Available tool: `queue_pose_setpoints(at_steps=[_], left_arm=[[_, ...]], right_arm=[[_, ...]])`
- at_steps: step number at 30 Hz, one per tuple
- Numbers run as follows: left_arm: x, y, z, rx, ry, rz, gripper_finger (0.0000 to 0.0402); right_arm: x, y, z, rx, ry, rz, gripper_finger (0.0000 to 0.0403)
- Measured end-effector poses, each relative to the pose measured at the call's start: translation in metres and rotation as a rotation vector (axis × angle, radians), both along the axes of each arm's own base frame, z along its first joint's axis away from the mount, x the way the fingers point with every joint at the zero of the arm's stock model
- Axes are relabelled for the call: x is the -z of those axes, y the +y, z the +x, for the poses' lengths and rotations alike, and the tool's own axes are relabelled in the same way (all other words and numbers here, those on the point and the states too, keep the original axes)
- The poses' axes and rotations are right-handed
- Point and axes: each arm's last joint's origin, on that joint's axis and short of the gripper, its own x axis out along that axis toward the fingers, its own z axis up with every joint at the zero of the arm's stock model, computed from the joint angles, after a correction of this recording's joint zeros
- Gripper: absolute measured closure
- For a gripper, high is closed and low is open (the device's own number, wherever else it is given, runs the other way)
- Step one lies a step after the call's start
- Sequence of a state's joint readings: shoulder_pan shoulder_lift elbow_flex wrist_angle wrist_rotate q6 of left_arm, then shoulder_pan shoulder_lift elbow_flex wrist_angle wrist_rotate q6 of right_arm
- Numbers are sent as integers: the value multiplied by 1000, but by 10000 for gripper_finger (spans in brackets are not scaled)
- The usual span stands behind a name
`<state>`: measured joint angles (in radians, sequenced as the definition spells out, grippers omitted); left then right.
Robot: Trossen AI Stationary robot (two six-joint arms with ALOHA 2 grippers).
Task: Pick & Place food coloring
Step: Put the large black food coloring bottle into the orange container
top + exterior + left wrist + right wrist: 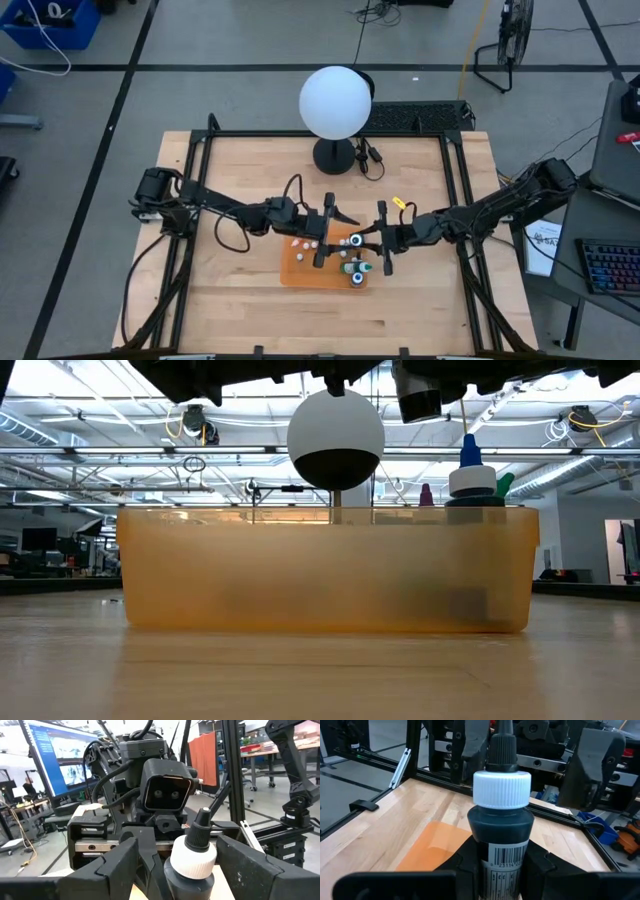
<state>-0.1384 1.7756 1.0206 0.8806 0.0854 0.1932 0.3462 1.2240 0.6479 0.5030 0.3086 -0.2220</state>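
Observation:
A black food coloring bottle point(502, 827) with a ribbed white cap and a black nozzle stands upright in my right gripper point(502, 877), which is shut on it over the orange tray point(300, 268). From above, this bottle point(356, 240) sits between the two grippers. My left gripper point(185, 870) faces the right one from the table's left. Its fingers are open and stand either side of the same bottle point(192, 862), apart from it. More dark bottles point(353, 272) and tiny whitish ones point(303, 243) stand in the tray. A blue-tipped bottle point(470, 475) shows above the tray wall point(320, 570). My right gripper pinches the bottle's dark body point(492, 862) between its two fingers, below the white cap and at the barcode label. The fingers come in level from the table's right. The bottle stands upright. Its base is hidden by the fingers.
A large white globe lamp point(335, 102) on a black base stands at the table's far middle, with a small yellow item point(399, 203) nearby. The black frame rails point(455, 190) run along the table's sides. Bare wood lies toward the near edge point(250, 320).

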Motion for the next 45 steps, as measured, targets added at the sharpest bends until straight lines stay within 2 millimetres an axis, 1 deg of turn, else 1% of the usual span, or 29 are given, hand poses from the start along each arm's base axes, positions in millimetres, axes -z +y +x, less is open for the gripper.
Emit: queue_pose_setpoints(at_steps=[7,11,13,15,17,18,21,23,28,30,34,37,42,45], left_arm=[[0,7,1,-1,15,-50,156],[0,8,1,19,17,-50,179],[0,8,1,18,14,-37,200],[0,8,1,16,10,-21,231],[0,7,1,13,5,2,271],[0,6,1,14,1,10,284],[-2,3,-1,3,5,42,285],[-7,1,-5,-6,27,71,285],[-25,-7,-25,-106,139,147,285],[-30,-12,-34,-122,194,171,285],[-33,-24,-48,-135,277,185,285],[-28,-31,-52,-146,297,195,285],[-21,-34,-55,-126,303,185,285],[-12,-36,-58,-120,365,153,285]], right_arm=[[0,0,0,5,-2,0,327],[0,0,0,5,-2,0,327],[0,0,0,6,-2,0,327],[0,-1,0,9,-2,0,325],[0,-1,0,12,-5,11,305],[-1,-1,0,13,-6,22,289],[-1,0,0,11,-7,52,242],[-1,0,0,10,-9,67,218],[-2,1,0,12,-13,109,183],[-2,2,-1,10,-11,121,176],[-1,4,-1,-1,-2,131,171],[-2,4,-1,-3,-12,133,172],[-3,4,-1,0,-28,137,176],[-4,4,-1,0,-37,139,175]])
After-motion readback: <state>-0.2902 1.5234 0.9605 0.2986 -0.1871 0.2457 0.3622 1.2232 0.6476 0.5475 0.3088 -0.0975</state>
